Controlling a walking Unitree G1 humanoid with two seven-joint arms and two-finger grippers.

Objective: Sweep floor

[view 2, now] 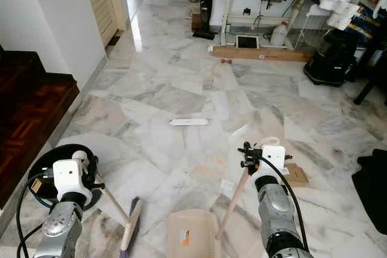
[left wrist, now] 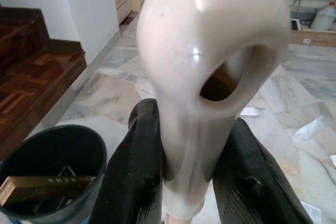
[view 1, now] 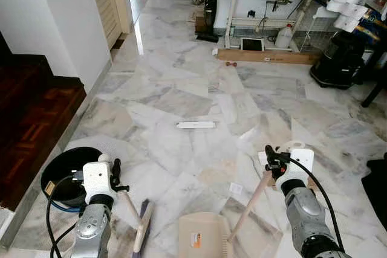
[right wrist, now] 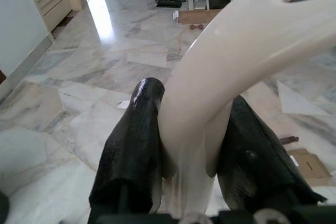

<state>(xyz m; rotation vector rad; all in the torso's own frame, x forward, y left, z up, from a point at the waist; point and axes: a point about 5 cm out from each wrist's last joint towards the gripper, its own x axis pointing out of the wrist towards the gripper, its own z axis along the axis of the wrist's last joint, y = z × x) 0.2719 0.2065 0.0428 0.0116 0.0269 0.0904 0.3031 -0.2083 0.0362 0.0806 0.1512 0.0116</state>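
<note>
My left gripper (left wrist: 191, 166) is shut on the cream end cap of a short broom handle (left wrist: 210, 51). The broom's brush head (view 1: 144, 225) rests on the marble floor (view 1: 181, 89) just in front of me. My right gripper (right wrist: 191, 145) is shut on the cream looped grip of the dustpan handle (view 1: 251, 200). That wooden handle slants down to the beige dustpan (view 1: 202, 237), which lies on the floor between my arms. Litter lies ahead: a white strip (view 1: 195, 125), small paper scraps (view 1: 236, 188) and a flat cardboard piece (view 2: 296, 174).
A black bucket (view 1: 60, 170) holding a gold box stands by my left arm. Dark wooden steps (view 1: 30, 113) and a white wall line the left side. At the back are a cluttered table (view 1: 266, 22), a black appliance (view 1: 338, 58) and a dark object (view 1: 378, 188) at the right edge.
</note>
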